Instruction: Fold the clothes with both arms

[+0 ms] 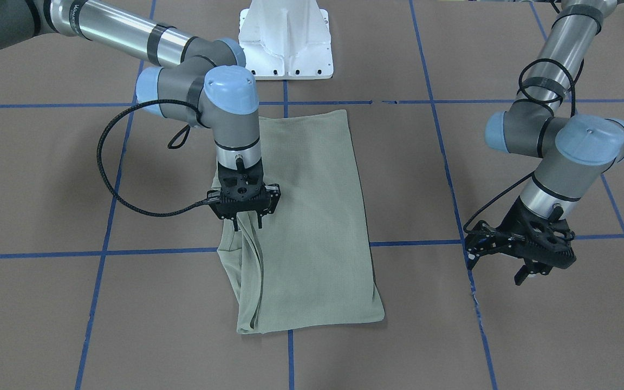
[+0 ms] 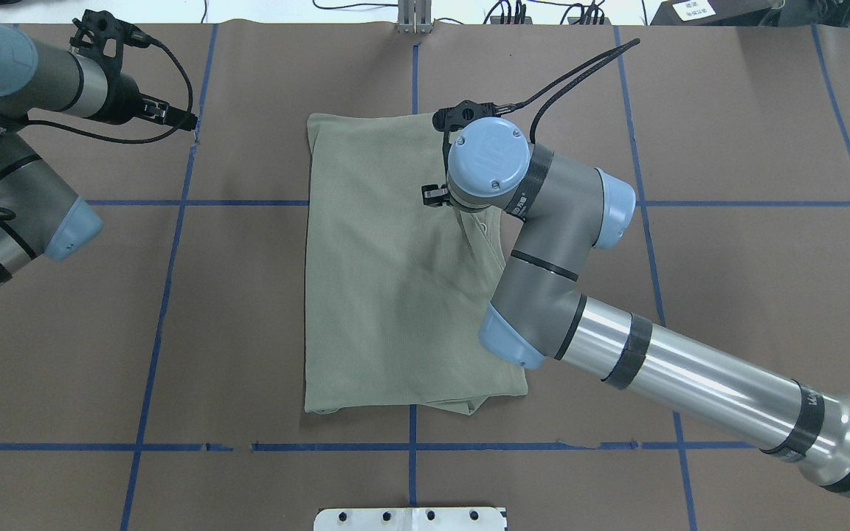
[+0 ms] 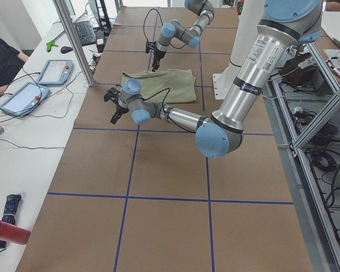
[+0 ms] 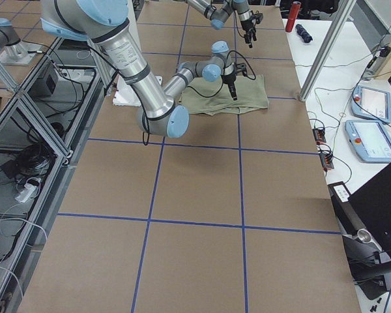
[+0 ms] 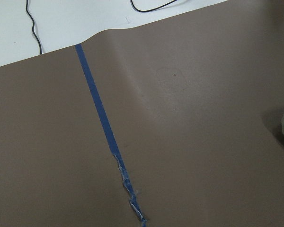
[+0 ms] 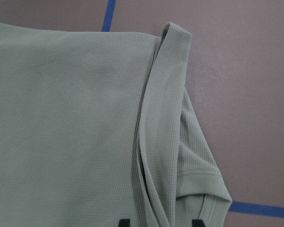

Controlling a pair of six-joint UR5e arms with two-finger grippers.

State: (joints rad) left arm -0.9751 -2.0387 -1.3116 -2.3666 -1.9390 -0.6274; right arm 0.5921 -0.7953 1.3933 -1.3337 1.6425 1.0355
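The shirt (image 1: 312, 216) is of pale sage-green knit with a fine ribbed grain, matte and soft. It lies in the middle of the table (image 1: 46, 179), folded to a long rectangle with rather straight edges. The table cover is smooth, dull brown and sheet-like, and is divided into squares by blue tape (image 1: 155, 252). In the front-facing view a narrow band of cloth along the shirt's 9 o'clock edge stands up as a ridge with loose pleats, and the corner at 7 o'clock is rounded and bunched.

The right gripper (image 1: 247, 221) points down at this 9 o'clock edge, its wrist slightly tilted and the forearm coming in from 10 o'clock. Its black fingers are partly open, one to either side of the raised band. The left gripper (image 1: 499, 269) hovers at 3 o'clock from the shirt, well apart from it, tilted, with its fingers spread and nothing between them. A white metal pedestal (image 1: 285, 43) stands at 12 o'clock.
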